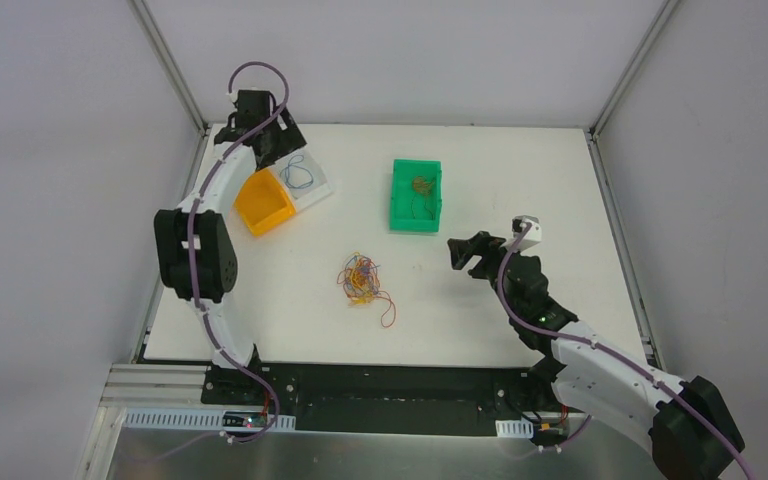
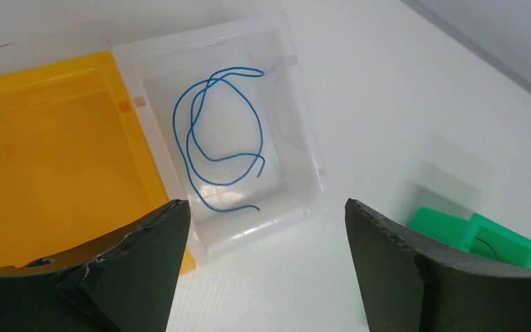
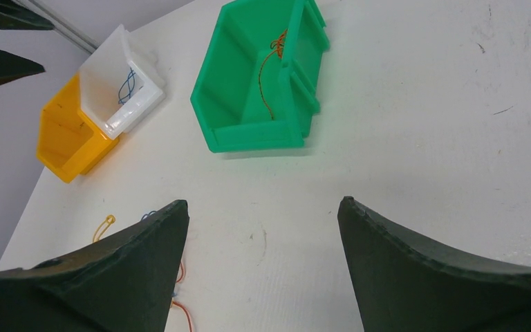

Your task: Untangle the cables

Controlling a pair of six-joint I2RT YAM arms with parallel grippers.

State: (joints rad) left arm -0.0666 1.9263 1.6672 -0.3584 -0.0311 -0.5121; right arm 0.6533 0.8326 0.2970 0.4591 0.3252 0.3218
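Left claw [image 2: 264, 205], fingers apart, hovers over blue cable [image 2: 259, 128] lying in clear bin [image 2: 301, 138].

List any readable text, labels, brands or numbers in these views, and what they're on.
None readable. The orange bin, clear bin, green bin and table show no print. The tape tab on the clear bin's rim looks blank.

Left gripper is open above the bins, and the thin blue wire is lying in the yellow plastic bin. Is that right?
Not quite. The thin blue wire lies in the clear plastic bin, not the yellow plastic bin beside it, which looks empty; the left wrist view shows this. The left gripper is indeed open above the bins.
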